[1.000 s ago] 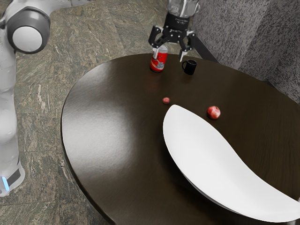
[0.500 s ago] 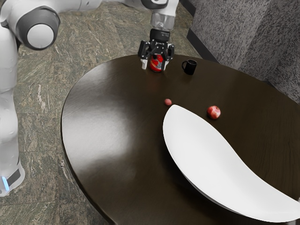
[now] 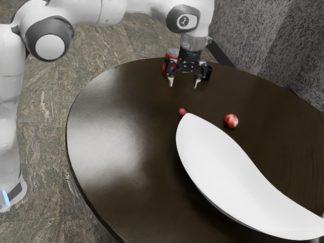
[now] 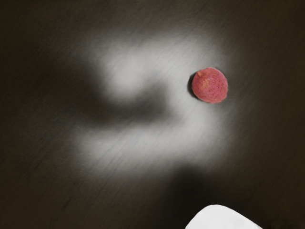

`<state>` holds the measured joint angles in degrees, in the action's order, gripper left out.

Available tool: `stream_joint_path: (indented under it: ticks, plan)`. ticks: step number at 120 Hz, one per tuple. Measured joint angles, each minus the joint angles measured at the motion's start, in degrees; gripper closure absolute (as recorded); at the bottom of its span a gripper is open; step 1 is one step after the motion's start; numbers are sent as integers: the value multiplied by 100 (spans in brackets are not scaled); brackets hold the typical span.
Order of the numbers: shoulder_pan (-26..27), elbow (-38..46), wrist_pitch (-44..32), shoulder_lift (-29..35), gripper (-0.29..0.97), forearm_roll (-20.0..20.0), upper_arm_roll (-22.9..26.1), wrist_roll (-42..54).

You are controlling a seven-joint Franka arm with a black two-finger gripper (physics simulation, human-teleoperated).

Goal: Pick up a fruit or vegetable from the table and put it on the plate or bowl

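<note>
A small pinkish-red fruit (image 3: 181,111) lies on the dark round table (image 3: 121,136), just off the far tip of the large white curved plate (image 3: 233,177). The wrist view looks straight down on that fruit (image 4: 209,85), with the plate's tip (image 4: 221,217) close by. A larger red apple (image 3: 231,120) rests beside the plate's far edge. My gripper (image 3: 183,82) hangs open above the table, behind the small fruit and well above it, with nothing between its fingers.
A red can (image 3: 170,57) and a black mug (image 3: 206,71) stand at the table's far edge, partly hidden behind my hand. A grey speckled wall rises at the exterior view's right. The table's near side toward the exterior view's left is bare.
My hand has moved from above the red can toward the small fruit, lower and nearer the table's middle, turning as it went. The fingers stay open; the small fruit has rolled slightly toward the plate's tip.
</note>
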<state>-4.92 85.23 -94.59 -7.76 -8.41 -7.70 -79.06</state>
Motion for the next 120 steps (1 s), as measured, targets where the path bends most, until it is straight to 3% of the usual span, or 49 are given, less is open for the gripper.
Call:
stream_joint_path:
  ticks: [16, 34, 51, 78, 120]
  plan:
    - [264, -28, -325, -394, 0, 357, 93, 2297]
    - [259, 5, -716, -433, 0, 414, 103, 4780]
    - [275, 716, -908, 79, 0, 361, 36, 6642]
    - [597, 939, -1328, -78, 0, 390, 34, 8923]
    - [236, 1011, -1507, -438, 0, 407, 31, 11692]
